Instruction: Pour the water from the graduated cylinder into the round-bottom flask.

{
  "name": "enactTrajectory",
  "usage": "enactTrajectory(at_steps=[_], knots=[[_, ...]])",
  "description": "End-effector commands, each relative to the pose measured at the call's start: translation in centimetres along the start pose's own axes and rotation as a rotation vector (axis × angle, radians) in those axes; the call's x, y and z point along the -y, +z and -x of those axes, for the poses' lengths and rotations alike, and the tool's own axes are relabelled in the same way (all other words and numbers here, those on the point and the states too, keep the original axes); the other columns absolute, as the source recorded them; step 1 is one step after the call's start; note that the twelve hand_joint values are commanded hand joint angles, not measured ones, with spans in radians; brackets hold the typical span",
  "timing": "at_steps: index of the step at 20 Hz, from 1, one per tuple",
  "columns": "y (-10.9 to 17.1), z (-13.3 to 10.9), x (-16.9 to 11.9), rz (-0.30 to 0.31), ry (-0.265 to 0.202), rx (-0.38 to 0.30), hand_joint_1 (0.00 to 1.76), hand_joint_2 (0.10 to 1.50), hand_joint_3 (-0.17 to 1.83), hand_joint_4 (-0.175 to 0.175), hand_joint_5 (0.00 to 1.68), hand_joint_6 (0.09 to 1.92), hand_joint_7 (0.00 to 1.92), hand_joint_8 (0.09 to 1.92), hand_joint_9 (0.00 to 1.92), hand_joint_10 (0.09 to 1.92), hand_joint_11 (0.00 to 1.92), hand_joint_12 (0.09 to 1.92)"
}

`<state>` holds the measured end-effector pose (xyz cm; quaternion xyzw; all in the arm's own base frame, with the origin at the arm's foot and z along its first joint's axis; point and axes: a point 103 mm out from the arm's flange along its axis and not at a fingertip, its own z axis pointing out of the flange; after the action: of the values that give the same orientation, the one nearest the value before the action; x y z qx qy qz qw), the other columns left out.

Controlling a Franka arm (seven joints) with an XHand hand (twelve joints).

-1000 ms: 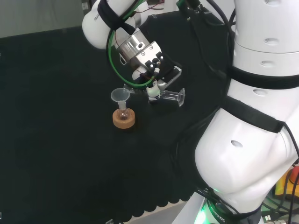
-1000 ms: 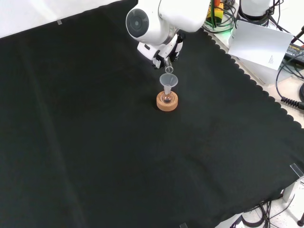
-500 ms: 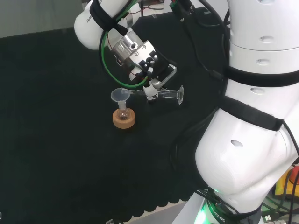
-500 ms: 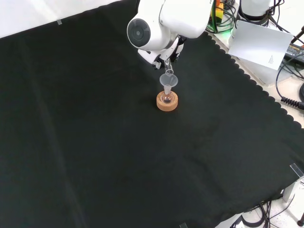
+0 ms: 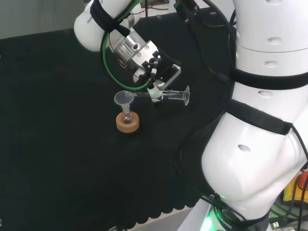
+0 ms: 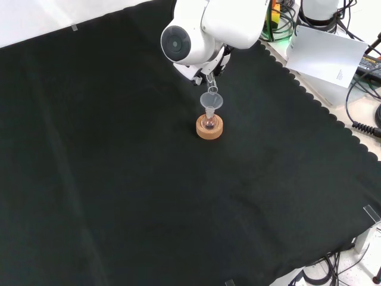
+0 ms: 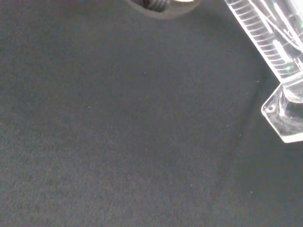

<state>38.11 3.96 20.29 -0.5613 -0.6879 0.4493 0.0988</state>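
Big white arm [image 5: 260,144] leans in from the head view's right, reaching over the black cloth [image 6: 119,179] twd the middle of the bench. At its end the hand [image 5: 155,90] is clenched round the graduated cylinder [image 5: 166,95], fingers wrapped on the tube near mid-length. Cylinder lies close to horizontal in the head view: foot out to the right, mouth end at the left, right at the rim of the funnel [image 5: 123,98]. Wrist view has the cylinder's scale marks and clear foot [image 7: 286,113] up close over bare cloth.

Funnel sits in the neck of the round-bottom flask [image 5: 126,118], and the flask rests in a cork ring [image 5: 127,122]. Front view puts the funnel [image 6: 211,100] just below the arm's grey-capped link, flask and ring [image 6: 209,127] under it.

So we're mid-pour, or v. near it; can't tell if water is running, too clear to see.

Risks, as I read it:
- The lip looks to be at the funnel's edge, not over its centre. Any drift and water goes down the outside onto the cloth.
- Funnel is top-heavy on a small flask; a nudge from the cylinder tip could tip it, maybe the flask w/ it.
- Tilt too fast and the narrow stem backs up, overflow at the rim.
- Smooth clear tube could slip or roll in the fingers as the angle steepens.
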Motion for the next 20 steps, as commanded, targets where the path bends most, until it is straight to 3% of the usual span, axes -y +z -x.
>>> enactTrajectory(at_steps=[1, 9, 20], knots=[[-0.3, -0.1, 0.3, -0.006, 0.009, 0.025, 1.26, 1.11, 0.00, -0.175, 0.97, 1.00, 1.01, 0.99, 1.44, 0.09, 1.16, 0.83], [0.0, 0.8, 0.6, -0.015, 0.012, 0.029, 1.26, 1.11, 0.00, -0.175, 0.97, 1.00, 1.01, 0.99, 1.44, 0.09, 1.16, 0.83], [-0.5, -0.3, 0.7, -0.038, 0.019, 0.050, 1.26, 1.11, 0.00, -0.175, 0.97, 1.01, 1.00, 1.00, 1.44, 0.09, 1.16, 0.83]])
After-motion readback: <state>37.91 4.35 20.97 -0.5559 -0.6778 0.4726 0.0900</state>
